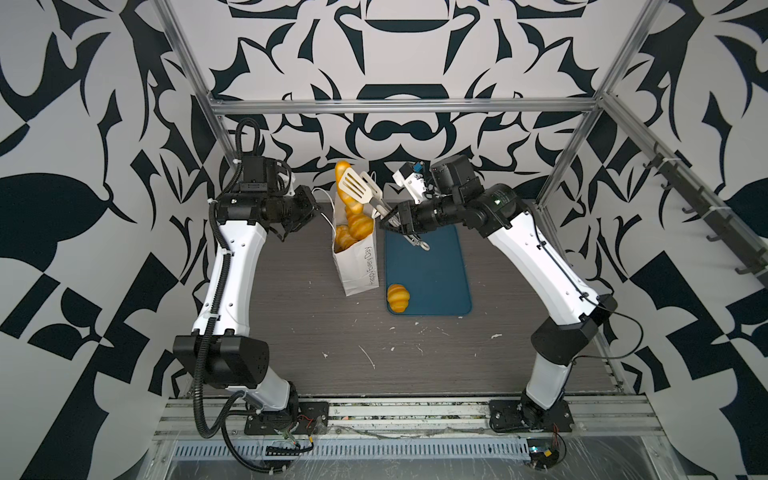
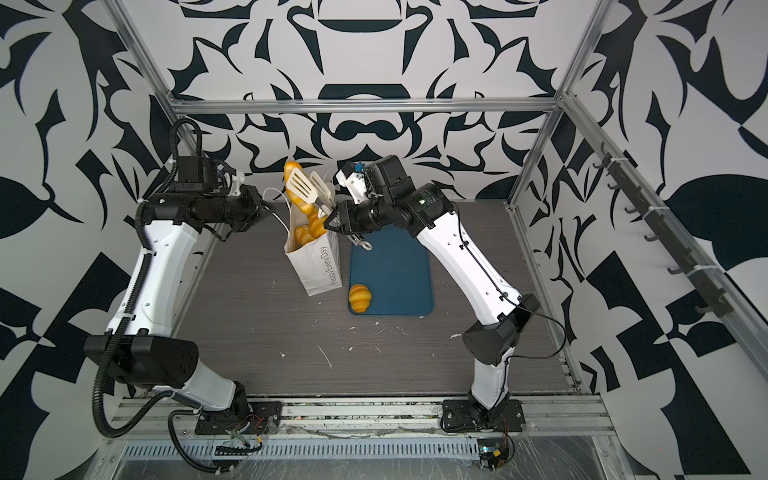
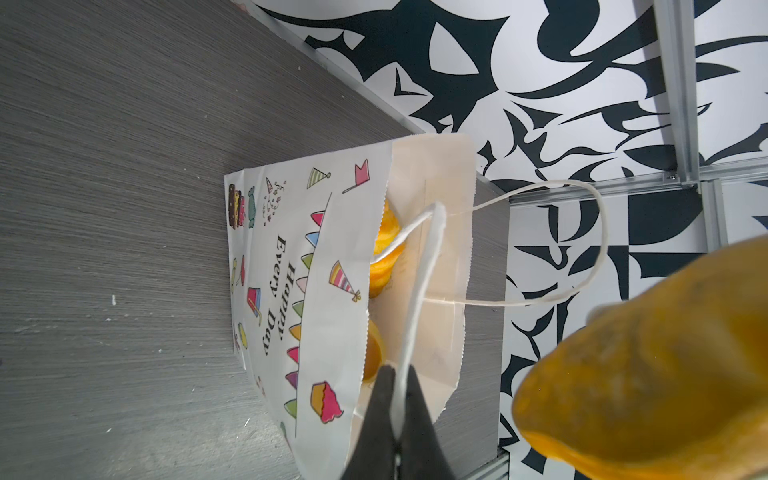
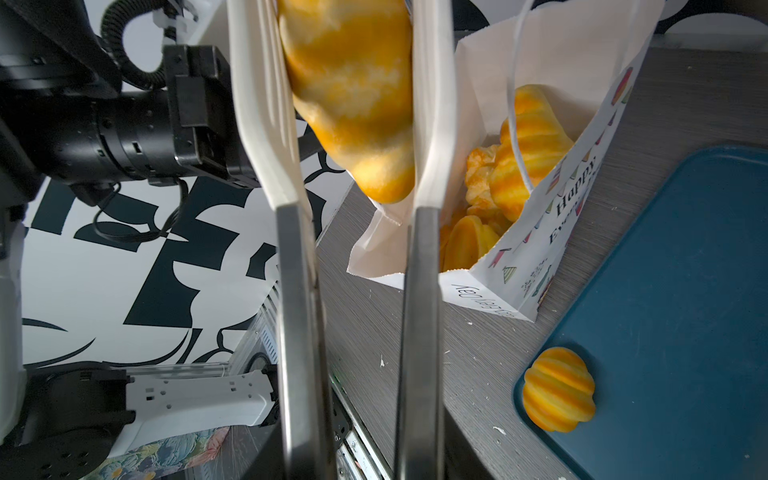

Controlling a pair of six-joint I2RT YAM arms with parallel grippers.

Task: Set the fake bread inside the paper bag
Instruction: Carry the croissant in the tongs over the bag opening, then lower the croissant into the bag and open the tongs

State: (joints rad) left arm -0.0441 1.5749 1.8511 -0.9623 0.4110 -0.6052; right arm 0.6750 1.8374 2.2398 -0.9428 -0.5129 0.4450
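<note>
Upper centre of both top views: tongs [image 1: 353,187] gripped by the right pincer [image 1: 385,219] squeeze the loaf [image 1: 341,171] over the bag [image 1: 360,270]. Left pincer [image 3: 392,419] clenches its handle [image 3: 417,282]. Loaf seems light, glossy, slippery; best held mid-length. 1 bun [image 1: 398,298] lies on the tray [image 1: 440,266].

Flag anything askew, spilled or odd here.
Nothing spilled. White flecks and scratches mark the grey wood-grain tabletop, and one striped orange toy croissant sits alone at a corner of the flat blue tray.

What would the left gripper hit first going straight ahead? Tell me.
Probably the paper bag: the left gripper, shut on its cord handle, points at the bag's open top; depth is unclear.
</note>
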